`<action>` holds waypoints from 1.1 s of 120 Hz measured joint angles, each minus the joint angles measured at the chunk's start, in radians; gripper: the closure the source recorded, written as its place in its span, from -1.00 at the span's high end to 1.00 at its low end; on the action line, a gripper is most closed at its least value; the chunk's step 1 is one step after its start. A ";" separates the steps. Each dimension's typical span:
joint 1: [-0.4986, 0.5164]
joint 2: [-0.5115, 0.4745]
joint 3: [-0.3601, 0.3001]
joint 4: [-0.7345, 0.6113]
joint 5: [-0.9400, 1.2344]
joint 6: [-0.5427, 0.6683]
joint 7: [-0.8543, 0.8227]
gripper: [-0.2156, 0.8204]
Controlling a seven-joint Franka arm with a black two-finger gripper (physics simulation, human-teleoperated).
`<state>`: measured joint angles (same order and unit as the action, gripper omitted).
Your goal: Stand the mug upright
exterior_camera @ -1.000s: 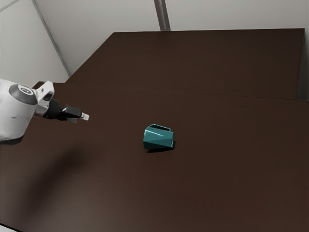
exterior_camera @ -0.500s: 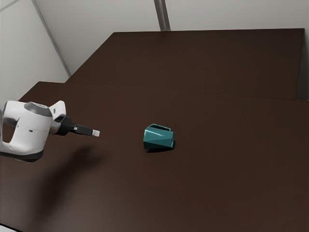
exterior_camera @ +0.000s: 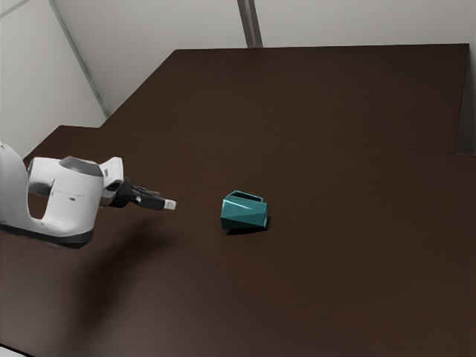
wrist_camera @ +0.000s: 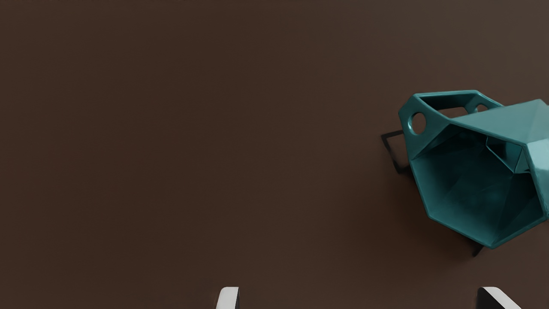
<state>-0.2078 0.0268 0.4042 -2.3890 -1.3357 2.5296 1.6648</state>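
My gripper (exterior_camera: 169,204) hangs over the table on the exterior view's left, a short gap away from the mug. The teal faceted mug (exterior_camera: 244,213) lies on its side, with its handle toward the far side of the table. In the wrist view the mug (wrist_camera: 476,189) shows its open mouth facing the hand, and its handle stands out from one side. The fingertips of my gripper (wrist_camera: 358,298) are wide apart with nothing between them.
The dark brown table (exterior_camera: 335,282) extends around the mug. Behind it is another dark brown surface (exterior_camera: 312,97), with pale walls (exterior_camera: 357,22) beyond. The arm's shadow falls on the table at the exterior view's lower left.
From the exterior view's left, my gripper has moved rightward, closer to the mug, and sits somewhat lower in the picture than a second ago. The mug has stayed where it was.
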 joint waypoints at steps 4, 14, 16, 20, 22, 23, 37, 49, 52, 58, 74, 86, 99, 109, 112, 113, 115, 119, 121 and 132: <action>-0.018 0.002 0.000 0.000 -0.006 0.000 0.008 0.58; -0.061 0.004 -0.001 0.000 -0.015 0.001 0.025 0.58; -0.069 0.004 -0.001 0.000 -0.016 0.001 0.028 0.58; -0.081 0.005 -0.001 -0.001 -0.019 0.002 0.034 0.58; -0.086 0.005 -0.001 -0.001 -0.020 0.002 0.037 0.58; -0.089 0.005 -0.001 -0.001 -0.020 0.002 0.038 0.58; -0.098 0.005 -0.001 -0.001 -0.024 0.002 0.056 0.58; -0.075 0.004 -0.004 -0.001 -0.028 0.002 0.069 0.58; -0.064 0.004 -0.009 -0.001 -0.031 0.001 0.072 0.58; -0.044 0.003 -0.018 -0.001 -0.038 0.001 0.077 0.58; -0.043 0.004 -0.023 -0.002 -0.064 0.002 0.089 0.58; -0.087 0.008 -0.023 -0.003 -0.080 0.003 0.096 0.58; -0.153 0.013 -0.024 -0.009 -0.090 0.003 0.103 0.58; -0.189 0.013 -0.026 -0.017 -0.097 0.004 0.108 0.58; -0.193 0.013 -0.028 -0.018 -0.098 0.004 0.109 0.58; -0.195 0.013 -0.028 -0.018 -0.099 0.005 0.109 0.58; -0.197 0.013 -0.029 -0.019 -0.100 0.005 0.110 0.58; -0.199 0.016 -0.030 -0.019 -0.102 0.006 0.111 0.58; -0.199 0.020 -0.031 -0.019 -0.103 0.007 0.112 0.58; -0.194 0.036 -0.031 -0.019 -0.109 0.011 0.116 0.58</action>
<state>-0.4014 0.0628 0.3729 -2.4081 -1.4448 2.5406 1.7805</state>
